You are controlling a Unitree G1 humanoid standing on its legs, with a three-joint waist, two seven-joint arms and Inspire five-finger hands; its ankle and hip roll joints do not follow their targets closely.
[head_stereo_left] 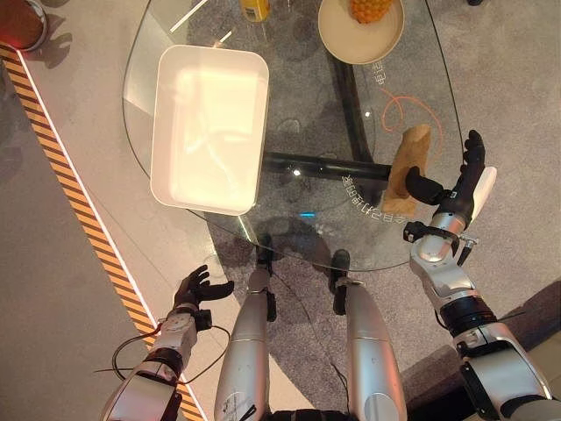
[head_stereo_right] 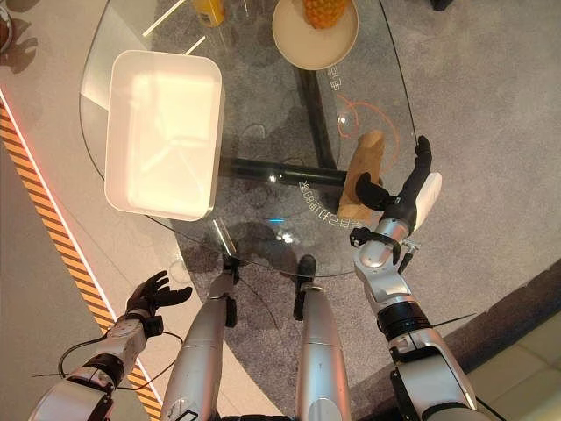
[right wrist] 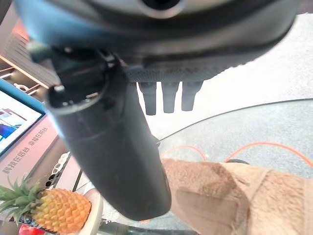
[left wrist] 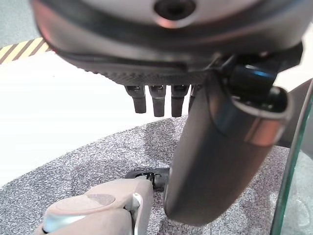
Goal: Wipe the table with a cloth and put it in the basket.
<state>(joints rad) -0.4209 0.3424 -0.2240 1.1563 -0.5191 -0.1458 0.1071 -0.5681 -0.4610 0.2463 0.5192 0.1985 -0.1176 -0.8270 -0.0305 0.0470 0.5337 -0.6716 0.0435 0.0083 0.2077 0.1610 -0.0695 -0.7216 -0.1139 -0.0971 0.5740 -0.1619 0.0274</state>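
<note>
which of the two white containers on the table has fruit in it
The round bowl at the table's far edge: a pineapple sits in it. The rectangular basket, nearer the robot's left, holds nothing.

The desk is showing clear, glossy glass; the cloth is looking fuzzy, tan terry; the basket is gleaming smooth white plastic.

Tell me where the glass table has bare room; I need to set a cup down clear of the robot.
Bare glass lies between the white rectangular basket and the tan folded cloth, on the round glass table. It is crowded at the far edge, by the cream bowl holding a pineapple, and at the cloth, where the right hand is. The left hand hangs just outside the rim.
</note>
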